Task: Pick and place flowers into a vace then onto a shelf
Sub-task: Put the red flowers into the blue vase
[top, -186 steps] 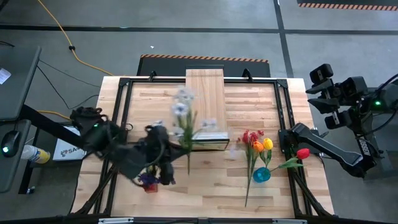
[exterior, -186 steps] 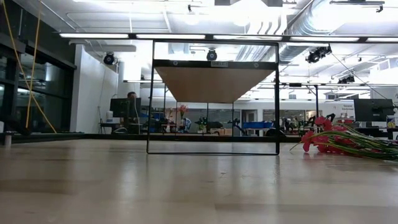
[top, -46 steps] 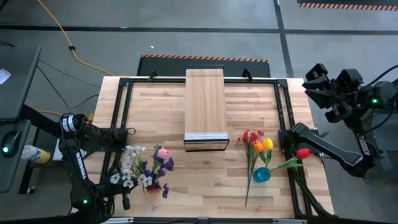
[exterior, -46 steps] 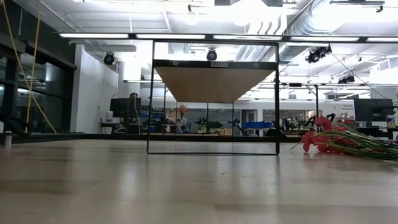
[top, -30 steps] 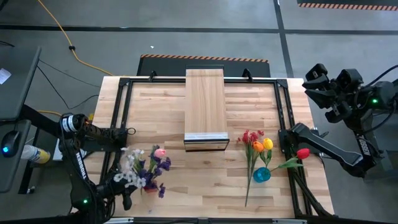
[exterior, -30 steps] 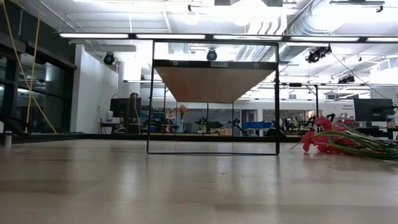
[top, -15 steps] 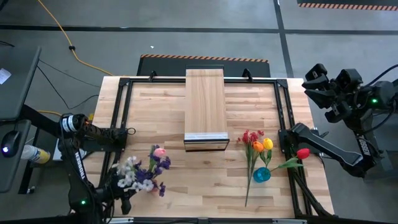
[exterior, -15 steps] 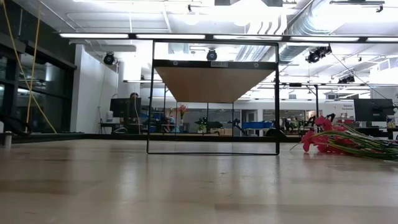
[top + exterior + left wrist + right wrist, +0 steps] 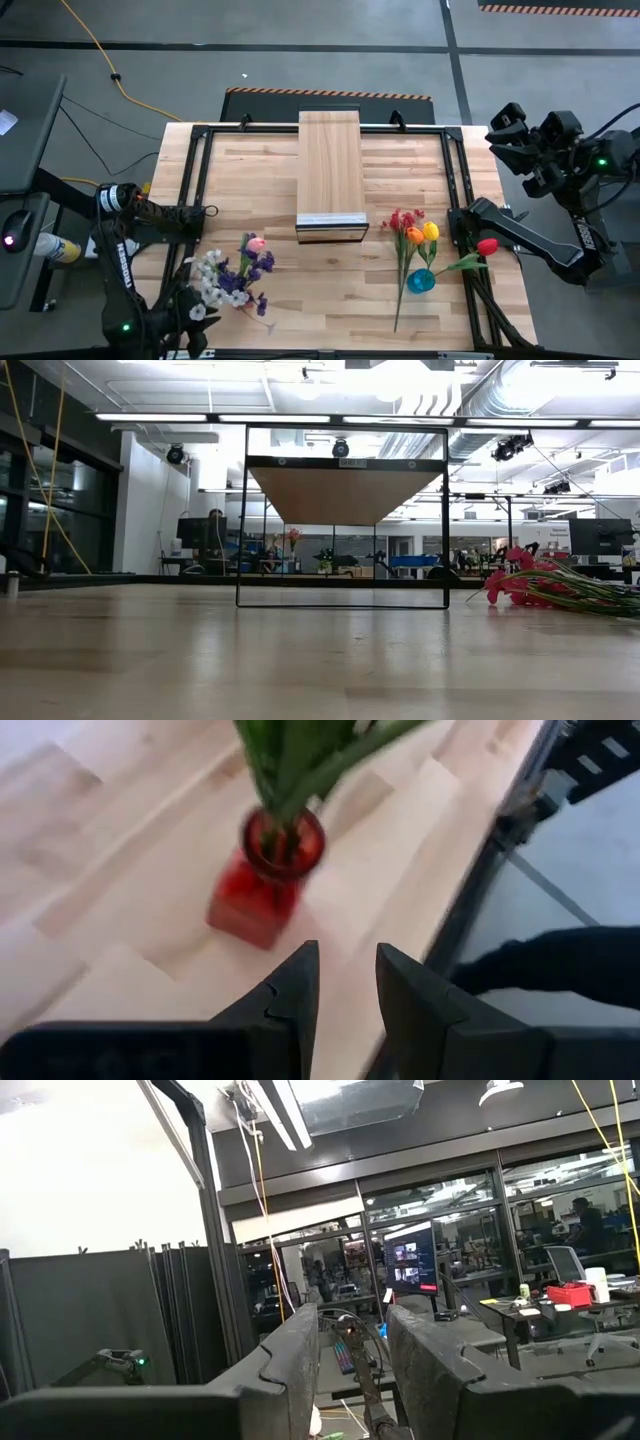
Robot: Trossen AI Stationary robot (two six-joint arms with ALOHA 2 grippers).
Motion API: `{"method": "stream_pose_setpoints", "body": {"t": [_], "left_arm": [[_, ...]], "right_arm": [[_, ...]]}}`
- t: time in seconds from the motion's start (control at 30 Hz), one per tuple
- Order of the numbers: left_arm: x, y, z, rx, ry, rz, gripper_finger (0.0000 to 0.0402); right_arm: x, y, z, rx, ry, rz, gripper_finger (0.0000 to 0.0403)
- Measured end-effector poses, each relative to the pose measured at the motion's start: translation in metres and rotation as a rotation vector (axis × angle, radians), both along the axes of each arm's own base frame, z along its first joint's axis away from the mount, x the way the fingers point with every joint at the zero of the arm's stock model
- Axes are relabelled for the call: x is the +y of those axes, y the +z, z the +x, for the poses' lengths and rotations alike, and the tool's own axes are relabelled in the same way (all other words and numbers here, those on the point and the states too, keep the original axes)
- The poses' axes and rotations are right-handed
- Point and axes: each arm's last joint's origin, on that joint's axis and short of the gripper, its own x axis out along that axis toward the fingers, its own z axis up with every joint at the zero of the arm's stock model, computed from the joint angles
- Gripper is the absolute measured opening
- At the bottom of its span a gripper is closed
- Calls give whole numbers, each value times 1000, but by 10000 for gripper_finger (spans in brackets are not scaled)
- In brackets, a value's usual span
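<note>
Jaws of your left gripper (image 9: pixel 345 955) stand slightly parted with nothing between them, low at the near left corner of the bench (image 9: pixel 400 160). The red vase (image 9: pixel 265 880) stands on the boards just past the fingertips, close but not touching and not yet inside the gap. Its green stems rise straight up out of the neck, so the long axis to respect is vertical. I judge that you need to open wider and move down and forward to bring the vase body between the jaws. From there the shelf (image 9: pixel 330 170) lies to the far right of the vase, its length running near to far and its pale metallic strip at the near end. The left arm is plainly the nearer one. Your right gripper (image 9: pixel 352 1320) is parked off the bench at the far right, jaws a little apart and empty, pointing out into the room.

By count you have one vase and one shelf. The bouquet (image 9: pixel 235 280) in the vase holds one pink tulip, a purple spray and a white spray. The loose tulips (image 9: pixel 415 232) lie at the right with their stems running near to far. I count a red cluster, one orange, one yellow and one red set apart to the right. One blue round object (image 9: pixel 421 281) lies at their stems.
</note>
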Motion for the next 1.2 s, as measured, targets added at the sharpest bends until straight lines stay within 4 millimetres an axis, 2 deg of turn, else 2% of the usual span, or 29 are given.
{"method": "stream_pose_setpoints", "body": {"t": [0.37,0.73,0.8,1.2], "left_arm": [[-23,28,-4,-17,-29,-211,133],[-50,62,0,-85,-42,-537,133],[-51,66,0,-92,-50,-541,133],[-73,106,7,-380,-118,-742,133]], "right_arm": [[1,0,0,11,19,-6,114],[1,-1,0,24,45,-16,114],[1,-1,0,24,45,-17,114],[1,-1,0,24,43,-22,114]]}}
